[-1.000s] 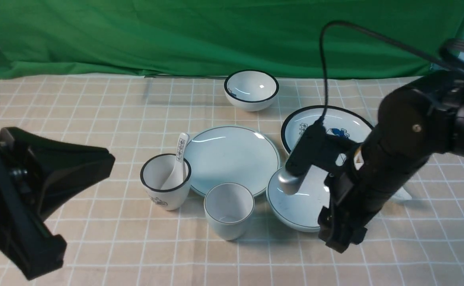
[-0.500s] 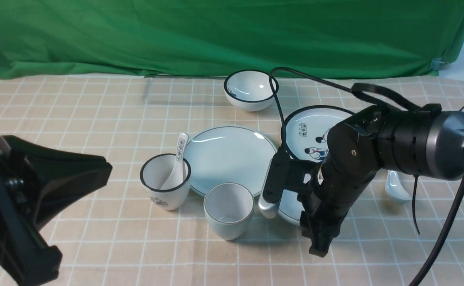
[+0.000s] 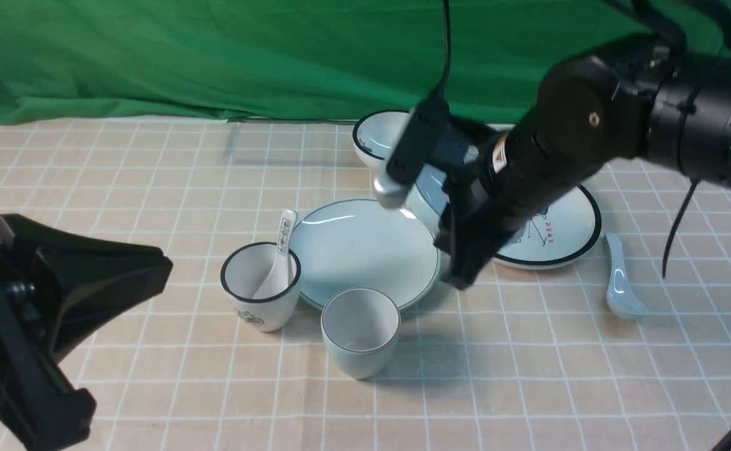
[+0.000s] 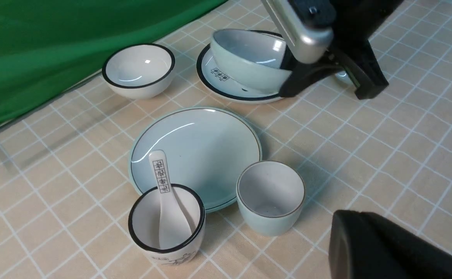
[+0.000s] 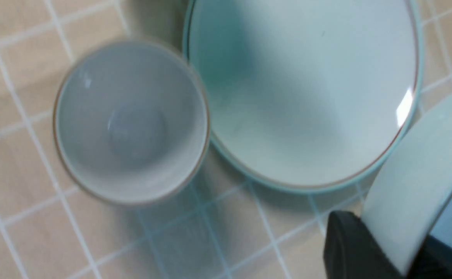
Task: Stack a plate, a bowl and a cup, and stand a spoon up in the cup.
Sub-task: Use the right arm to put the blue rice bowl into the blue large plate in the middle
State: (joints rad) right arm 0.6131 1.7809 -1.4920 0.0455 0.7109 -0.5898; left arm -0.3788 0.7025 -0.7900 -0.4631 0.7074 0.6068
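One bowl held aloft by its rim.
The right end effector is closed on that rim, so the bowl hangs tilted, just right of the plate at the middle of the tabletop. The plate's face is left open; the cup is crowded at its near edge, and the spoon is set toward the right edge. The left end effector is shut on nothing.

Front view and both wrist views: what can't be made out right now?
The bowl: front view, mostly behind the right arm and its wrist camera.
The right pincer: where it meets the bowl is cut off at the right wrist view's corner.
The left pincer: shut, but not seen whole; both front and left wrist views crop it at the edge.
The printed plate: figures partly covered by the arm, front view.
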